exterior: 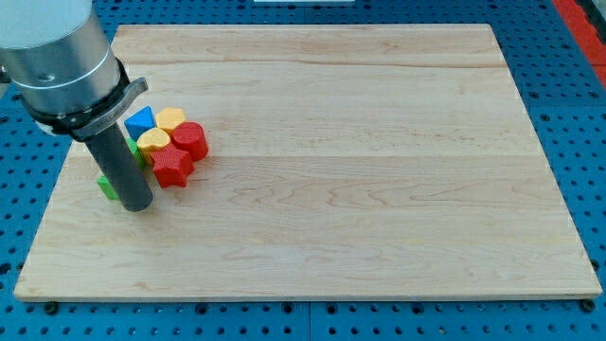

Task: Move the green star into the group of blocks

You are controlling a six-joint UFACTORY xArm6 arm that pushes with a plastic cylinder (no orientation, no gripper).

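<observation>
My tip rests on the board at the view's left. A green block, mostly hidden behind the rod, lies just left of the tip; its shape cannot be made out. Another sliver of green shows right of the rod. The group sits right above the tip: a red star, a red round block, a yellow block, a yellow heart and a blue block, all touching.
The wooden board lies on a blue perforated table. The arm's grey body overhangs the board's top-left corner. The blocks lie near the board's left edge.
</observation>
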